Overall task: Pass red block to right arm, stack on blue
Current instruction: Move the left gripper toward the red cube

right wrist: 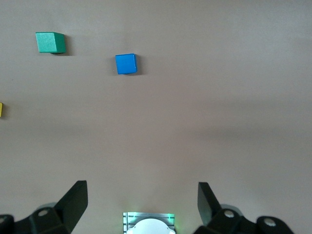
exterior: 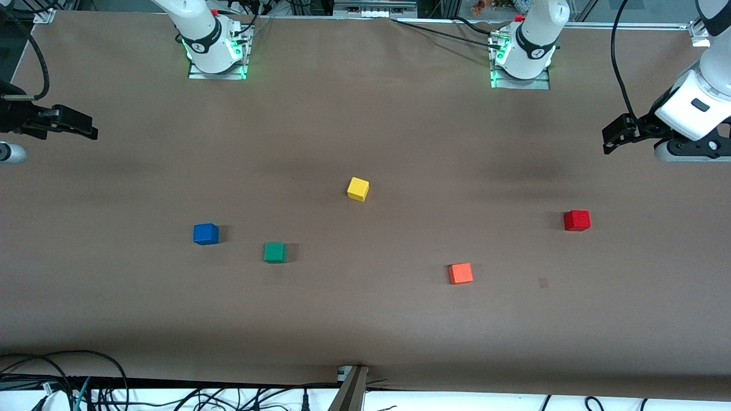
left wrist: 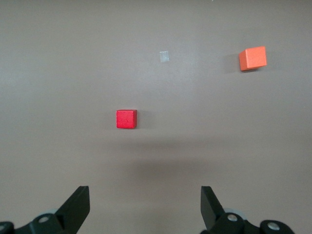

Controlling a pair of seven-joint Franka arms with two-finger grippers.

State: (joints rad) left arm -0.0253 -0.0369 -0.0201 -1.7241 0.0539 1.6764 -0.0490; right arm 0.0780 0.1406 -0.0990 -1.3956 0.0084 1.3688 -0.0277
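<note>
**A:** Start with the front view — why is everything laid out like this?

**B:** It reads as a starting layout. The red block [exterior: 577,220] sits on the table [exterior: 365,125] toward the left arm's end, below the raised left gripper [exterior: 609,138], so that arm is the one placed to fetch it. The blue cube [exterior: 205,234] lies toward the right arm's end, well apart from the right gripper [exterior: 90,130], which hangs high at the table's edge. Both arms wait; nothing is stacked and no handover is under way. Green [exterior: 274,252], yellow [exterior: 358,189] and orange [exterior: 460,273] cubes lie scattered between.

**A:** And the left wrist view?

**B:** The left gripper [left wrist: 145,204] is spread wide, holding and touching nothing. The red block [left wrist: 126,119] lies ahead of its fingertips, closer to one finger's line than the other — a small sideways shift seems needed before descending. The orange cube [left wrist: 252,58] sits farther out, with a small pale mark [left wrist: 164,56] on the table.

**A:** The right wrist view?

**B:** The right gripper [right wrist: 142,202] is likewise released and empty. The blue cube [right wrist: 126,64] lies well ahead of it, roughly on its midline, the green one [right wrist: 50,42] beside that, apart. A sliver of yellow [right wrist: 1,109] shows at the edge, and the arm's own base [right wrist: 148,223] below.
</note>
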